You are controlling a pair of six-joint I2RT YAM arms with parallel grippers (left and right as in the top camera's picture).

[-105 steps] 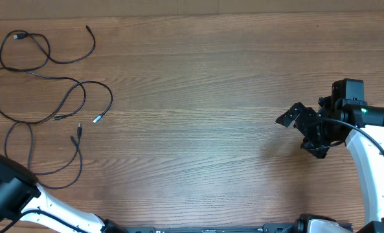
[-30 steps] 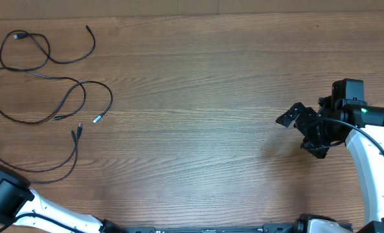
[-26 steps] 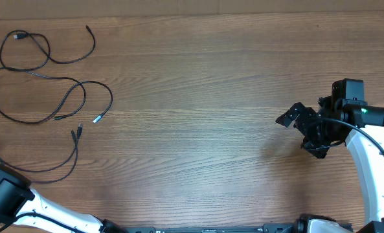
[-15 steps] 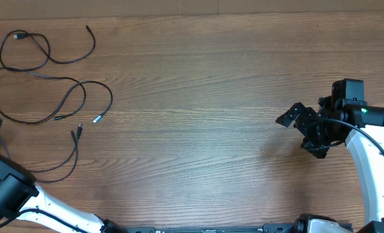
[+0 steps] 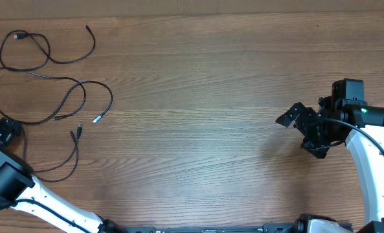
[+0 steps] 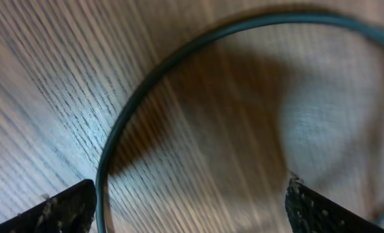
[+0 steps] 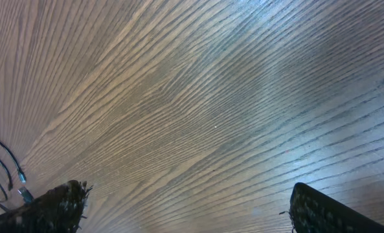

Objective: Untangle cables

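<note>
Three thin black cables lie spread at the table's left. One loops at the top left [image 5: 24, 46]. A second makes a big loop [image 5: 46, 97] ending in a silver tip [image 5: 98, 118]. The third [image 5: 65, 169] curves along the lower left, its plug [image 5: 76, 133] pointing up. My left gripper [image 5: 5, 128] hovers low over that third cable's left end. In the left wrist view it [image 6: 188, 217] stands open, and the cable [image 6: 146, 81] arcs between the fingers, close beside the left finger [image 6: 59, 210]. My right gripper [image 5: 300, 134] [image 7: 192, 213] is open over bare wood at the far right.
The wooden table [image 5: 198, 97] stretches between the two arms. The cables show small at the right wrist view's left edge [image 7: 7, 165]. The table's back edge [image 5: 198, 14] runs along the top.
My left gripper has come in from the left edge and moved right, over the third cable's left end. The third cable has shifted; the other cables and the right arm have not moved.
</note>
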